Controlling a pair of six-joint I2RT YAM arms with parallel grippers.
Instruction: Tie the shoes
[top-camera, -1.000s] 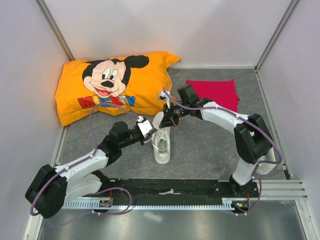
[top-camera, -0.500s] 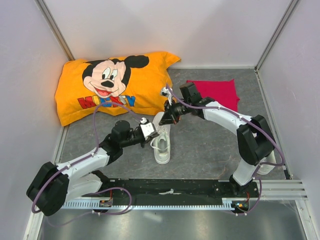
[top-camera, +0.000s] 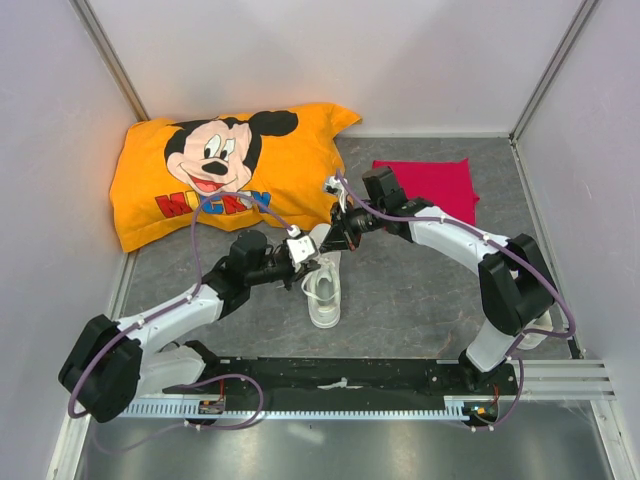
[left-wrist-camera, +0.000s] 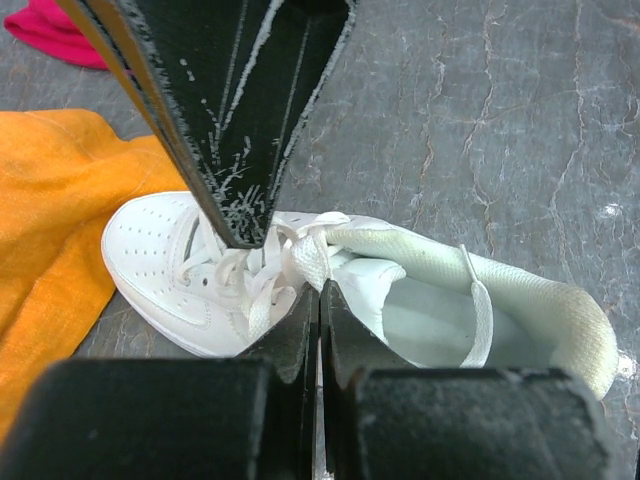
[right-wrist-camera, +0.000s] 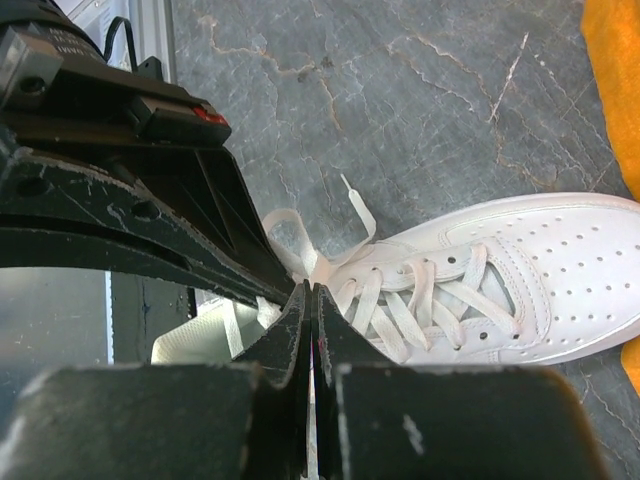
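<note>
Shoe (top-camera: 323, 290) laces (right-wrist-camera: 400, 300) seemingly pinched by both end effectors (left-wrist-camera: 320, 300) (right-wrist-camera: 310, 295).

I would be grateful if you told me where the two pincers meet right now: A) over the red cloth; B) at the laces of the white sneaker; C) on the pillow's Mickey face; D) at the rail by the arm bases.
B: the wrist views show the left pincer and the right pincer both closed at the laces of the white sneaker.

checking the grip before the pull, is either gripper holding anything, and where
The laces of the shoe: the left gripper and the right gripper each pinch a strand, over the shoe's middle.
</note>
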